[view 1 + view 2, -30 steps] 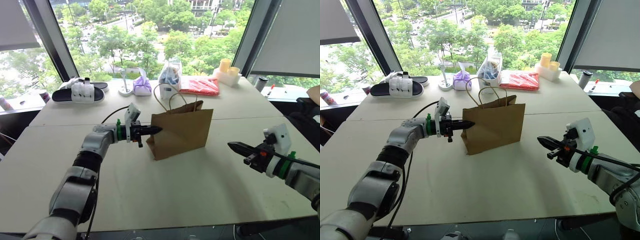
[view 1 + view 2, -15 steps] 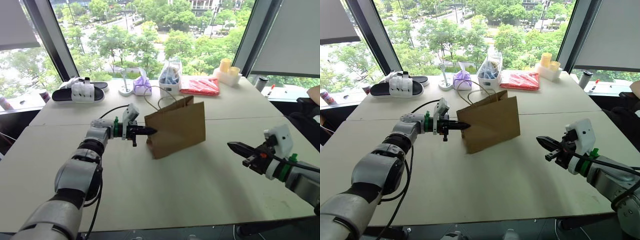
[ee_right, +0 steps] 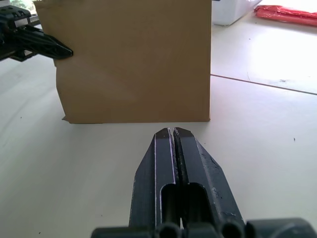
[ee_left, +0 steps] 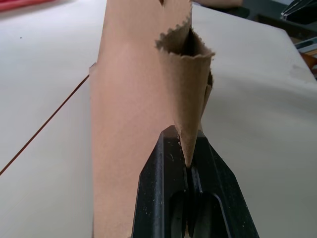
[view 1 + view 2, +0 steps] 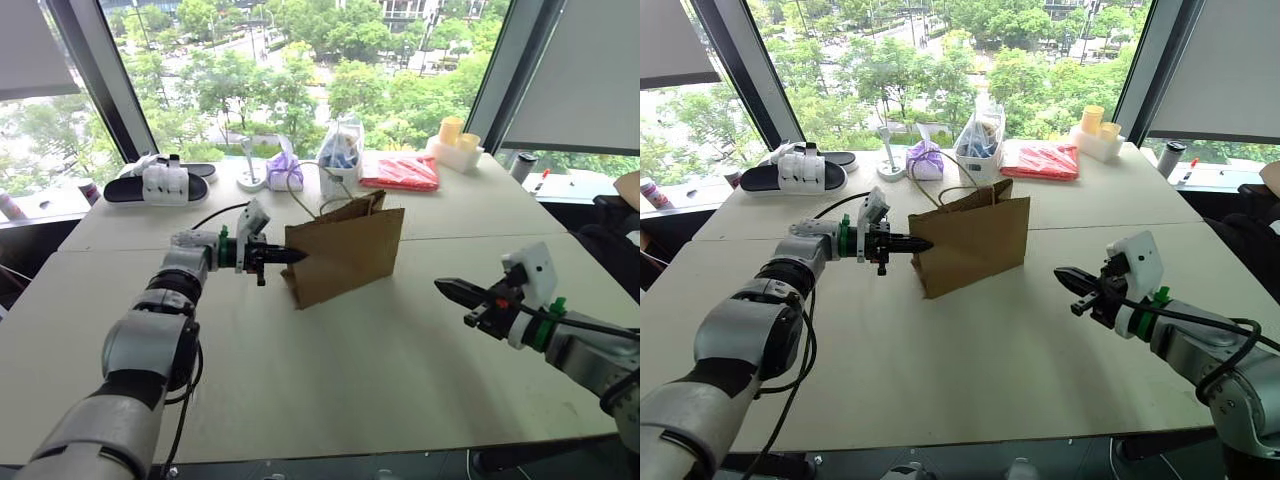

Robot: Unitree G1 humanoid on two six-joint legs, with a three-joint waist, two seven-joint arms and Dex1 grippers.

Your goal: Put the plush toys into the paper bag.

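The brown paper bag (image 5: 345, 255) stands upright mid-table, its loop handles sticking up. My left gripper (image 5: 300, 256) reaches in level from the left and is shut on the bag's near side edge. In the left wrist view that paper fold (image 4: 185, 99) is pinched between the fingers. My right gripper (image 5: 440, 286) hovers over the table to the right of the bag, pointing at it, shut and holding nothing. The right wrist view shows the bag's broad face (image 3: 133, 59) ahead of it. The plush toys are out of view.
Along the far table edge by the window lie black-and-white slippers (image 5: 160, 183), a purple pouch (image 5: 285, 172), a clear plastic bag with blue contents (image 5: 341, 150), a red flat packet (image 5: 400, 172) and yellow cups in a white tray (image 5: 452, 145).
My left gripper has drawn to the left with the bag's edge in it, and the bag has slid left and turned slightly. My right gripper has edged left toward the bag.
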